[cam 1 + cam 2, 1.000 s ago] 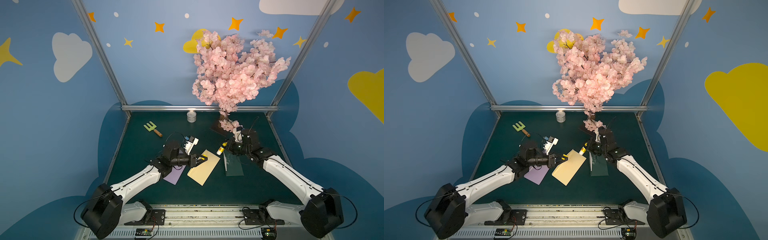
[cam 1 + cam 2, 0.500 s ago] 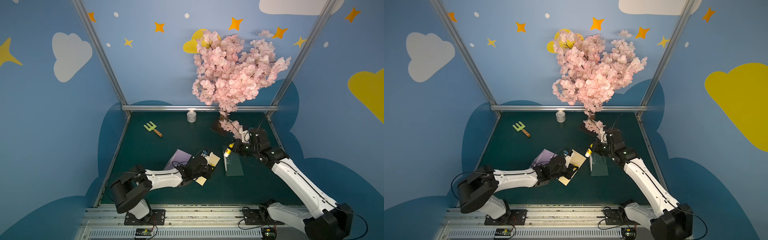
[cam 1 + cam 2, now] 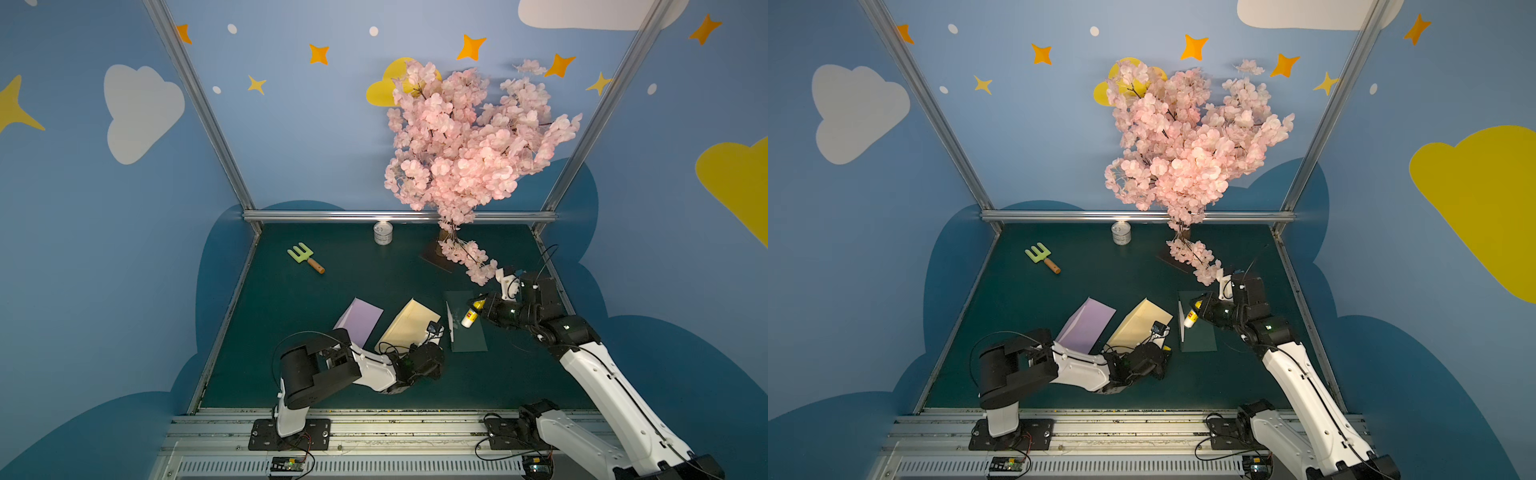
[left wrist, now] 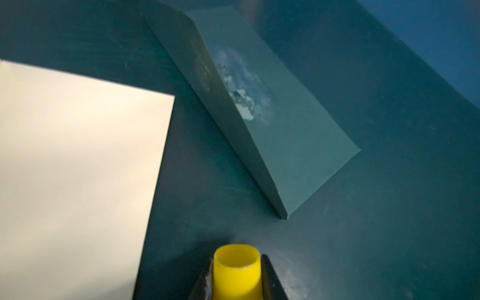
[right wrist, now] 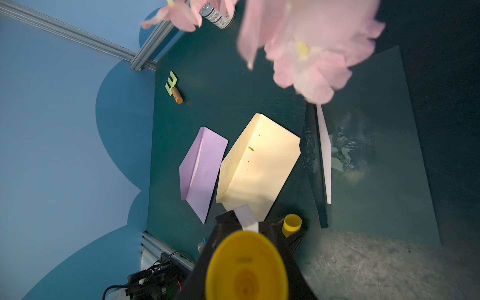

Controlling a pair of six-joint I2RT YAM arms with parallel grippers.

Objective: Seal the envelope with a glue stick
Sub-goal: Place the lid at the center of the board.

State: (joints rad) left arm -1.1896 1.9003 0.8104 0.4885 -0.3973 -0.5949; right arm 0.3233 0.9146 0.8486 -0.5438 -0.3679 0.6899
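In both top views my right gripper [image 3: 478, 306] is clamped on the glue stick [image 3: 468, 319], which hangs tilted, pale end down, over the green envelope [image 3: 470, 340] near its raised flap. Whether the tip touches the paper I cannot tell. My left gripper [image 3: 1164, 351] lies low at the near corner of the cream envelope [image 3: 1138, 323], mostly hidden under its own wrist, and only a sliver of the yellow cap [image 3: 1167, 348] shows in a top view. The purple envelope [image 3: 359, 322] lies just beside the cream one. From my left wrist, the cap [image 4: 237, 270] sits pinched between my two dark jaws, cut off by the frame edge, its open mouth facing the green envelope [image 4: 298, 135], whose flap stands up beside whitish smears, probably glue. From my right wrist, the glue stick [image 5: 245, 267] shows only its yellow butt end, blurred and filling the foreground, with my dark jaws showing on either side. Out-of-focus pink blossoms [image 5: 306, 44] cover the far end of the green envelope.
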